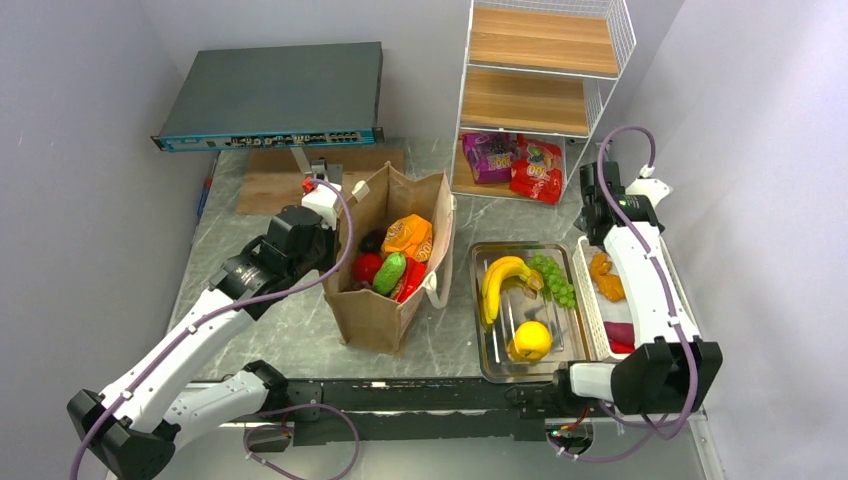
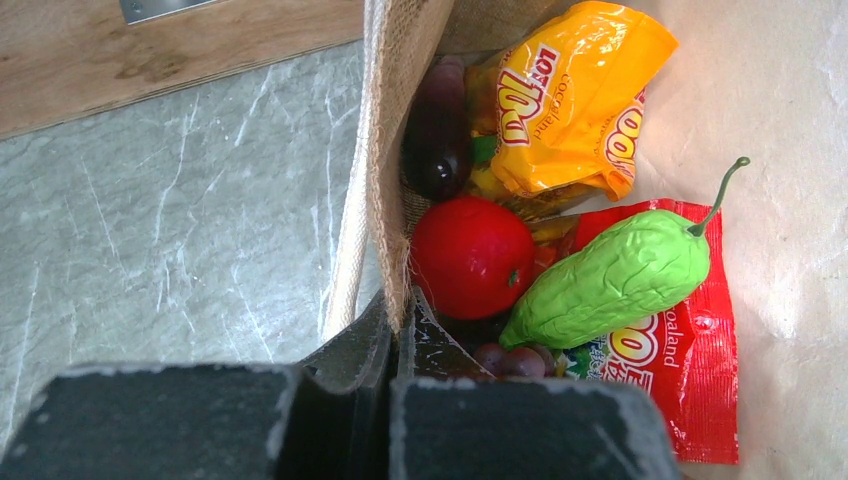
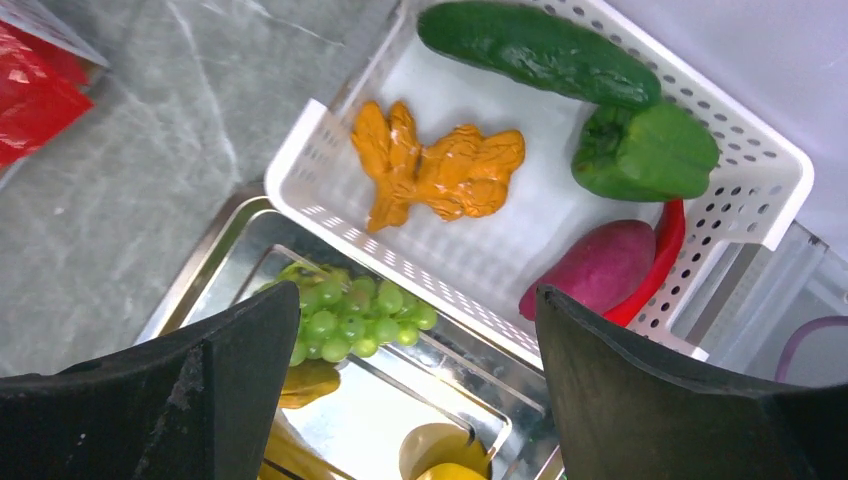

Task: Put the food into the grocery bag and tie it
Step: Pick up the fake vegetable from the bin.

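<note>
left gripper [image 2: 392, 345] pinches grocery bag [image 2: 392, 120] rim; right gripper [image 3: 418, 300] gapes

Two white-shelled arms [image 1: 178, 352] with black joints, thin lilac cables [image 1: 626, 128], matte black fingers [image 3: 640, 390].

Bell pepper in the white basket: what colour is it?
Green. The bell pepper shows best in the right wrist view, beside the cucumber.
</note>
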You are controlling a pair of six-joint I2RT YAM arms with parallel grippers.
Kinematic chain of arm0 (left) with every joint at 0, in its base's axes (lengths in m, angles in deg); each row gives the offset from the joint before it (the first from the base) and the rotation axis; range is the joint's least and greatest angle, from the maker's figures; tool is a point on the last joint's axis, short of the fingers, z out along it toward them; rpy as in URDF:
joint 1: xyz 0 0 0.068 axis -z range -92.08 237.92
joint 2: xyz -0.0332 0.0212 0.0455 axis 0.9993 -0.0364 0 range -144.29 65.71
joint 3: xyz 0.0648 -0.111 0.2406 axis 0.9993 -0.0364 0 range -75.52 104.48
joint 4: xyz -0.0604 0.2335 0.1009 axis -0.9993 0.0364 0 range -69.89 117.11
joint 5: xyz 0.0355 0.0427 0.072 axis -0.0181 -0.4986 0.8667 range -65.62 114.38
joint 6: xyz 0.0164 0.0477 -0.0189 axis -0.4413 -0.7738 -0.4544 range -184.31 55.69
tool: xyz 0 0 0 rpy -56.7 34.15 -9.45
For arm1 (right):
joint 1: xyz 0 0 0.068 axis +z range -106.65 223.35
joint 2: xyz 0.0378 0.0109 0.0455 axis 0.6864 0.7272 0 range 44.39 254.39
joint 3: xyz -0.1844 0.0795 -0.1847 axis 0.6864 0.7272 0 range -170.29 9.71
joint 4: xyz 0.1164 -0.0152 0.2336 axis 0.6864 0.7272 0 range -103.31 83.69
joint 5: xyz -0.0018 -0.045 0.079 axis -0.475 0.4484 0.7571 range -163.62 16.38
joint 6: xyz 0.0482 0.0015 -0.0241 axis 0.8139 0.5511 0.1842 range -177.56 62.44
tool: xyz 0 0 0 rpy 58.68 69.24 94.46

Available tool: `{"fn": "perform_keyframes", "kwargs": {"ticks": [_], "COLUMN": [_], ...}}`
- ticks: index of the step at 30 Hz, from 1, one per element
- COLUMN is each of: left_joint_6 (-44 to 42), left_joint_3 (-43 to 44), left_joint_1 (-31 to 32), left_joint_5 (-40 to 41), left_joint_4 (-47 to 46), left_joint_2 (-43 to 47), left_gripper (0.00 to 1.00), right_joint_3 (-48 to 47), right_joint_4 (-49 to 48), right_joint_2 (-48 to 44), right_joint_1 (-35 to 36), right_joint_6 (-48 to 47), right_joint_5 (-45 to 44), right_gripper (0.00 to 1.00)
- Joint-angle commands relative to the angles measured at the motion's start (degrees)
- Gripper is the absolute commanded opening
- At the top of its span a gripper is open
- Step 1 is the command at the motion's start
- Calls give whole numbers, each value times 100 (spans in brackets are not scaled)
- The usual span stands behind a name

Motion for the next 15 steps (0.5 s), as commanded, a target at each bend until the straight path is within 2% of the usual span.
{"fn": "perform_keyframes", "kwargs": {"ticks": [1, 9, 15], "left_joint_6": [-82, -106, -119], "left_joint_3": [114, 130, 121], "left_joint_1": [42, 144, 153], "left_joint_5": [51, 129, 188], "left_joint_4": [-384, -355, -348], "left_joint_2": [56, -95, -133], "left_gripper": [0, 0, 0], "right_joint_3": [361, 1278, 1642], "right_joint_4": [-628, -1612, -1987], "right_joint_2": [38, -52, 86], "right_joint_1": [-459, -1628, -2321], "right_joint_6": [-286, -780, -753], "right_joint_5": [146, 1169, 1964], "right_gripper": [88, 92, 93]}}
